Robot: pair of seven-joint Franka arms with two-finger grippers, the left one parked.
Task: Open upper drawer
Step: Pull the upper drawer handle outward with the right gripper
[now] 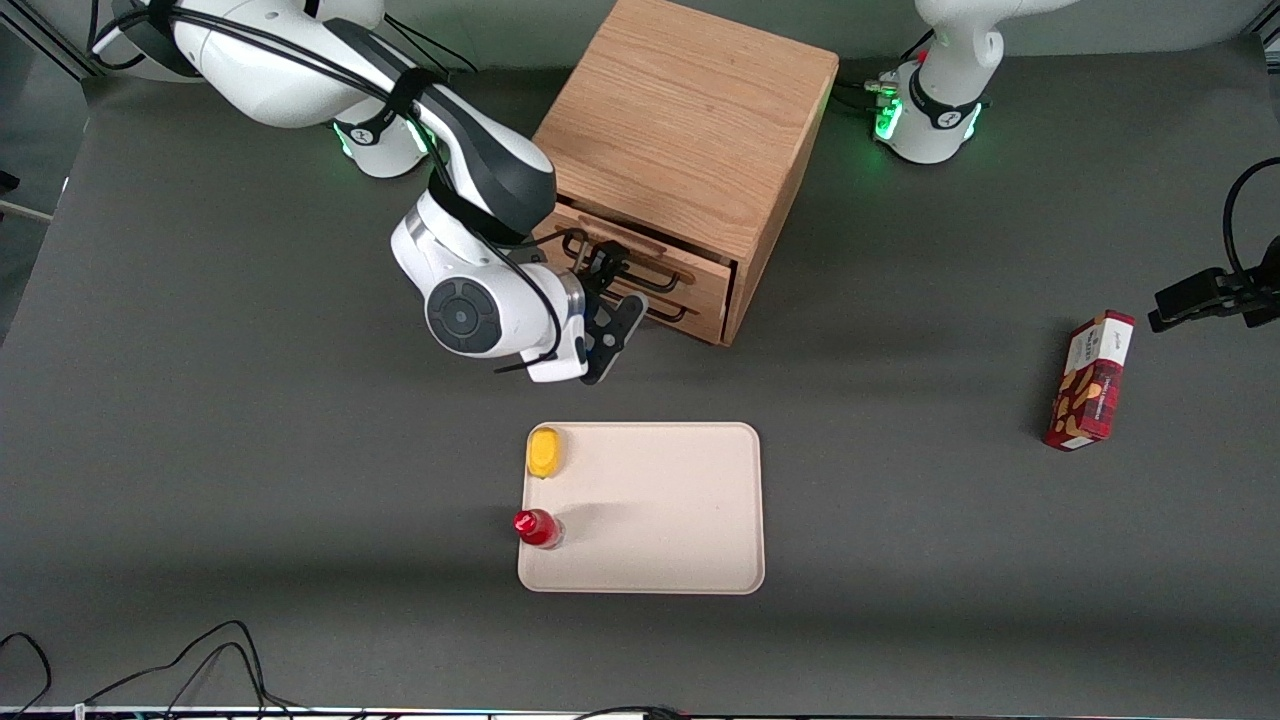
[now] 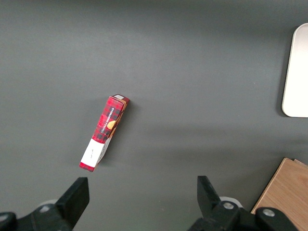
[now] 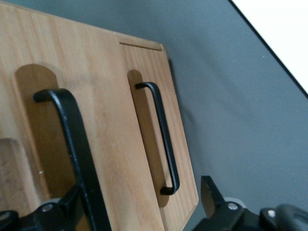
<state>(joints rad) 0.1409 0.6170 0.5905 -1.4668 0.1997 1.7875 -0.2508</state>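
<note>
Right, your gripper (image 1: 607,268) sits at the cabinet (image 1: 690,150) front, jaws spread w/ the upper drawer (image 1: 640,262) handle (image 3: 72,144) between them; can't tell if touching. Upper drawer looks slightly out vs lower drawer (image 3: 166,134). Tray (image 1: 660,510) lies on the table (image 1: 250,450), nearer the front cam than the cabinet.

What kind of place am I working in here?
Most likely a robot lab bench, not a home: a dark mat-covered table with loose cables, bolted arm bases, and staged props, a wooden cabinet and a tray. The pincer sits at the upper drawer.
</note>
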